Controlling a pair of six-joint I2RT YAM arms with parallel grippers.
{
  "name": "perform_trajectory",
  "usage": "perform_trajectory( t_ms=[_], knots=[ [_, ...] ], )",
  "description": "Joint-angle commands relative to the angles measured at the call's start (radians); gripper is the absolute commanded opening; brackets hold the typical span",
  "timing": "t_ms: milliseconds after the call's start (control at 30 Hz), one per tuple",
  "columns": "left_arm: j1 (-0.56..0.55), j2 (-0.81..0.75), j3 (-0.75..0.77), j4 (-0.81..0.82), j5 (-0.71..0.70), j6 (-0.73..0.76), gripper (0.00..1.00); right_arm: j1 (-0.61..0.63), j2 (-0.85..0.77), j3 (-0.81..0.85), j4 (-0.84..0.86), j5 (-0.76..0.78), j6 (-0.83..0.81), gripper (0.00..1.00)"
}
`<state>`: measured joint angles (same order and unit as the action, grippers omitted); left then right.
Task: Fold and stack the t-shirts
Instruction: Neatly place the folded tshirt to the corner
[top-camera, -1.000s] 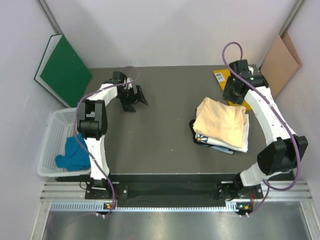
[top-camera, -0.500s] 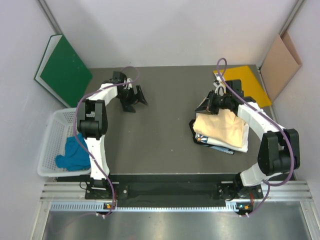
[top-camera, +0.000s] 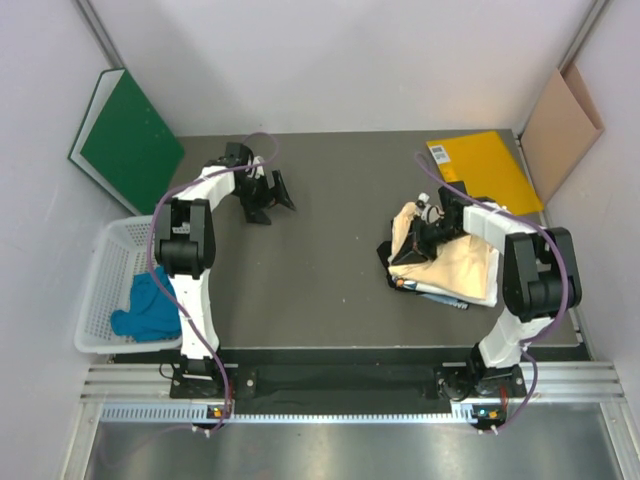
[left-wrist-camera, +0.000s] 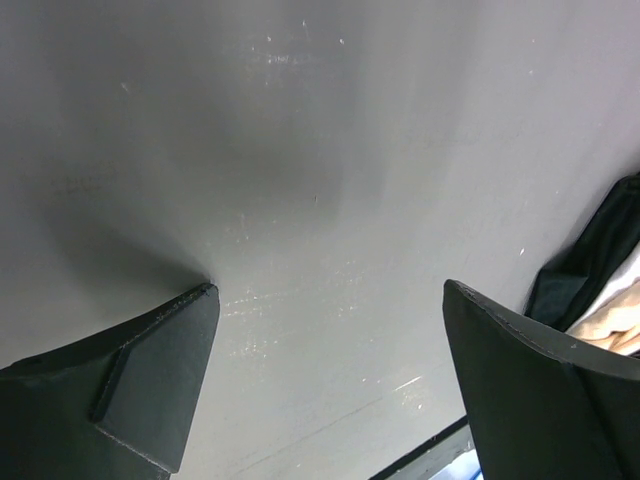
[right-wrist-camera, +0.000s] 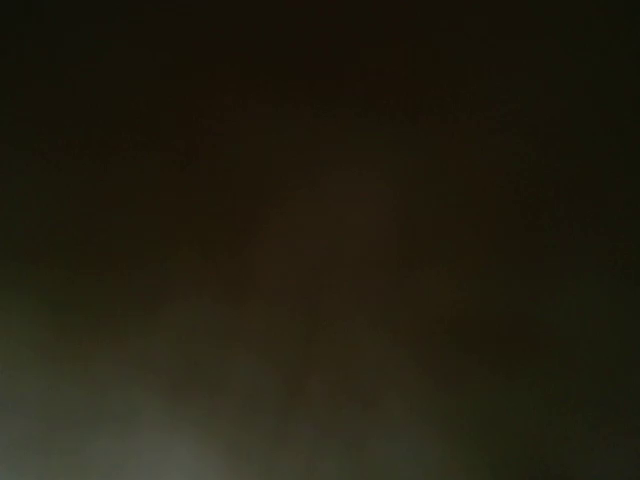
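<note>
Two robot arms, a t-shirt stack part built on the right
The pale peach t-shirt lies folded on the white printed t-shirt; the right jaws are closed, pressed into its left edge, and whether they pinch cloth cannot be told. The left jaws gape wide over bare tabletop, holding nothing. The teal t-shirt lies crumpled in the white basket, apparently yet to be folded and stacked
</note>
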<state>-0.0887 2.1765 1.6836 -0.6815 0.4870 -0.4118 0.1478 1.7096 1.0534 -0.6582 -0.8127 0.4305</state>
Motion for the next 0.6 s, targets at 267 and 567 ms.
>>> perform_trajectory(
  t_ms=[267,567],
  knots=[
    [-0.008,0.058,0.001,-0.041,-0.048,0.033,0.99,-0.008,-0.01,0.109,-0.319,0.156,-0.137,0.0],
    [-0.014,0.057,0.008,-0.05,-0.057,0.042,0.99,0.062,0.039,0.508,-0.349,0.26,-0.153,0.0]
  ],
)
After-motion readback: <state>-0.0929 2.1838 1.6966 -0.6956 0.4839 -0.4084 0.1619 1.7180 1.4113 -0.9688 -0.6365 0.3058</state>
